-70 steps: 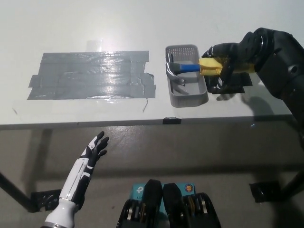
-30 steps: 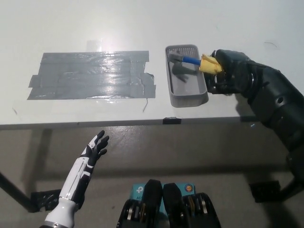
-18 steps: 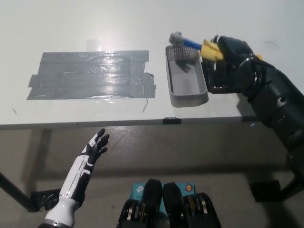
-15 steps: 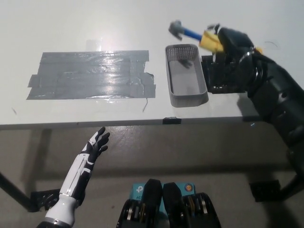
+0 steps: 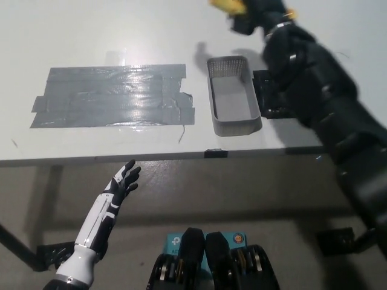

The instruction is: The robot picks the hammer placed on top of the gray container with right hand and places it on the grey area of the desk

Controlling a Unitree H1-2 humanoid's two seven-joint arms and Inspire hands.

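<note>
My right hand (image 5: 257, 13), raised at the picture's top edge beyond the tray (image 5: 233, 96), grips the hammer (image 5: 228, 5) by its yellow handle, gray tape patch (image 5: 112, 96) lying well to its left.

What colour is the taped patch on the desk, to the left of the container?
Grey, with a shiny glare: the taped patch shows in the head view, beside the container.

The hammer (image 5: 228, 5) is mostly cut off by the top edge.
</note>
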